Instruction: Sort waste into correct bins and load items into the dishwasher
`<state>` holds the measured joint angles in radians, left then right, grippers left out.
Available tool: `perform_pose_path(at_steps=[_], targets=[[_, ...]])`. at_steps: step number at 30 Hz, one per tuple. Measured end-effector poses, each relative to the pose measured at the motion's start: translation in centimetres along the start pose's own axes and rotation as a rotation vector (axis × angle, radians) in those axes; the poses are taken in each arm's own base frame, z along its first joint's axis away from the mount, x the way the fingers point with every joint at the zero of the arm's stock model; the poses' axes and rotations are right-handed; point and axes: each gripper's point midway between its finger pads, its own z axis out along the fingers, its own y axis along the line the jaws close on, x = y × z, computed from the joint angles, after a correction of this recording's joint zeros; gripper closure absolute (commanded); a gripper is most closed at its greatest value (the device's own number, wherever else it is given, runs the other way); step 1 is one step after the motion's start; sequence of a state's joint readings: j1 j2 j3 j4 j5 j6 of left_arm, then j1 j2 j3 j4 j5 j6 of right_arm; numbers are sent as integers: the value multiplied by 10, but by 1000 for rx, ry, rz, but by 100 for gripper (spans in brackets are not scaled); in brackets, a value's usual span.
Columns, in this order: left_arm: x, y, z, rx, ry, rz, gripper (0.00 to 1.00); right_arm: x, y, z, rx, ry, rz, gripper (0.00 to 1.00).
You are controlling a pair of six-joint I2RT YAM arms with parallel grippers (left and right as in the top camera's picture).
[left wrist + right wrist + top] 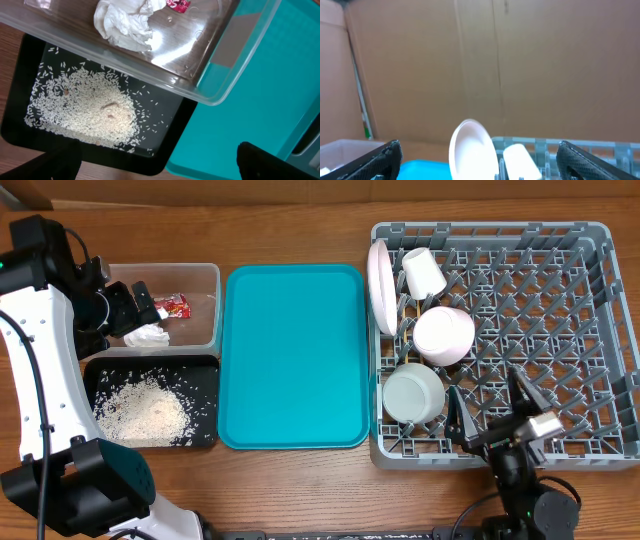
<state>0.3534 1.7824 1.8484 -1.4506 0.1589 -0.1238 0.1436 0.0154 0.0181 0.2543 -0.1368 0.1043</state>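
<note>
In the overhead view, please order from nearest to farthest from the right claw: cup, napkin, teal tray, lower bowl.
1. Lower bowl, in the rack beside the right claw.
2. Cup, farther back in the rack.
3. Teal tray, in the middle.
4. Napkin, in the clear tub, far left.

Left fingers point(270, 162) and right fingers point(600, 162) both spread wide apart.
</note>
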Motion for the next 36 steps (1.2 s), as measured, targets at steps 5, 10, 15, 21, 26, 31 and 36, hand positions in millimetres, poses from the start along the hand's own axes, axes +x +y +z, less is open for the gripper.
perform_pose_path(at_steps=[5,10,15,21,26,31,36], targets=[[0,0,0,0,0,0,0,44,-10,-4,48,177,26,0],[0,0,0,0,0,0,0,78,-16,-13,81,320,47,0],[0,0,0,0,0,0,0,78,-17,-13,83,320,34,0],[0,0,0,0,0,0,0,78,-17,-13,84,320,28,0],[0,0,0,0,0,0,0,78,-17,-14,85,320,28,0],[0,0,0,0,0,0,0,78,-17,-13,84,320,26,0],[0,0,0,0,0,0,0,78,-17,-14,84,320,25,0]])
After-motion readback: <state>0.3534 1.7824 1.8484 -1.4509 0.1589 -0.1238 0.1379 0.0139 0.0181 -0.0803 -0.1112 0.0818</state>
